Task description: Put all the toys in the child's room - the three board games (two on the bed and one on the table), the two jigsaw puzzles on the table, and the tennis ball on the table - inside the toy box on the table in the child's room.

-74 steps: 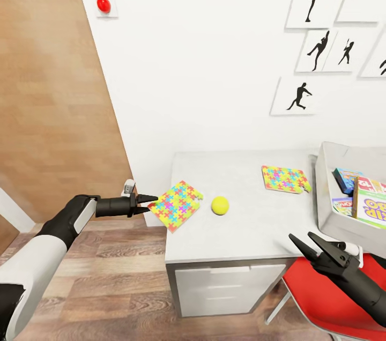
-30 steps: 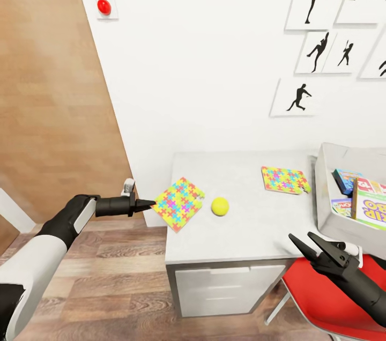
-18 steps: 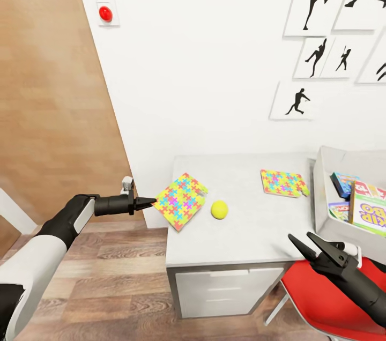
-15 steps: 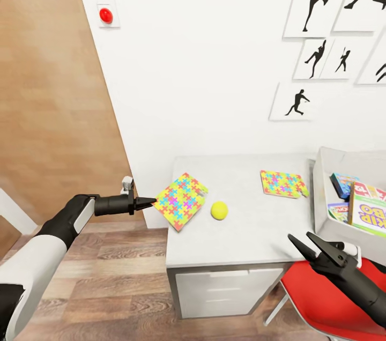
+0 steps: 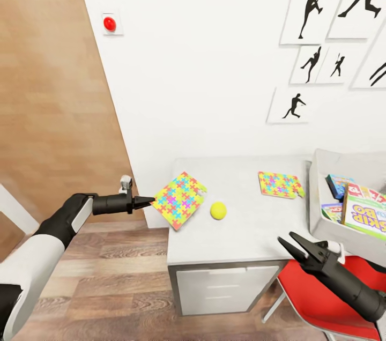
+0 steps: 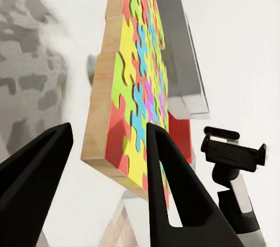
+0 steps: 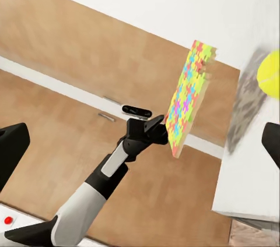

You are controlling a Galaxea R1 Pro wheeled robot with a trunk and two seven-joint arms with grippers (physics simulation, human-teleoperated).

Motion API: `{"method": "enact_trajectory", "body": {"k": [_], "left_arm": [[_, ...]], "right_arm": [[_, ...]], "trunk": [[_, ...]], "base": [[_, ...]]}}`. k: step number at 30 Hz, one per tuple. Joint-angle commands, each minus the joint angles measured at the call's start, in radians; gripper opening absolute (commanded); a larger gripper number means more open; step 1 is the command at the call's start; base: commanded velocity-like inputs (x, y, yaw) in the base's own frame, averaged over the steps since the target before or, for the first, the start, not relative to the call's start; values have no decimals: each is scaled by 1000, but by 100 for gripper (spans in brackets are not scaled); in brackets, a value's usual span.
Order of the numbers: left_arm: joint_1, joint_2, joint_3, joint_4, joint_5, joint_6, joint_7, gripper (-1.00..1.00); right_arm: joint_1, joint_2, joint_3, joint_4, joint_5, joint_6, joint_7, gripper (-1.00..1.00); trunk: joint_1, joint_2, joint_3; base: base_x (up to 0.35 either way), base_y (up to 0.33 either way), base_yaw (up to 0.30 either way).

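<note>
My left gripper (image 5: 145, 202) is shut on the corner of a multicoloured jigsaw puzzle (image 5: 179, 200) at the table's (image 5: 246, 234) left edge. The puzzle (image 6: 131, 84) is tilted, with my fingers clamping its wooden edge. A yellow tennis ball (image 5: 217, 210) lies just right of it. A second jigsaw puzzle (image 5: 279, 184) lies flat farther back. The grey toy box (image 5: 313, 196) at the right holds board games, among them the yellow SKIP-BO one (image 5: 367, 215). My right gripper (image 5: 294, 244) hangs open at the table's front right corner, holding nothing.
A red chair (image 5: 316, 303) stands under my right arm. White drawers (image 5: 225, 287) sit below the table top. The white wall behind carries silhouette pictures (image 5: 292, 106) and a red button (image 5: 110, 23). Wood-plank floor (image 5: 107, 287) lies open to the left.
My left gripper has shut on the puzzle's corner and tipped it up a little. The head camera has shifted slightly. The ball and the second puzzle have not moved.
</note>
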Motion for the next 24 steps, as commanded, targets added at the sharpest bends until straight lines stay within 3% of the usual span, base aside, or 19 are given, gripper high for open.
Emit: {"method": "enact_trajectory", "body": {"k": [1,12,18,24], "left_arm": [[-1,5,-4,0,4,6,-2,-100],[-1,22,-4,-1,5,6,-4,-100],[-1,23,-4,-1,5,6,-4,-100],[-1,23,-5,-1,5,6,-5,-100]], "right_arm": [[-1,1,0,1,2,4,-14,100],[-5,2,50,1,0,0,-157,100],[-5,3,83,1,0,-5,-199,100],[-5,3,92,2,0,-6,-222,100]], "trunk": [[-4,7,2],[-46,84,37],[-69,126,56],[-92,168,74]], "base": [[-12,0,0],[-88,0,0],[-156,0,0],[-93,0,0]]}}
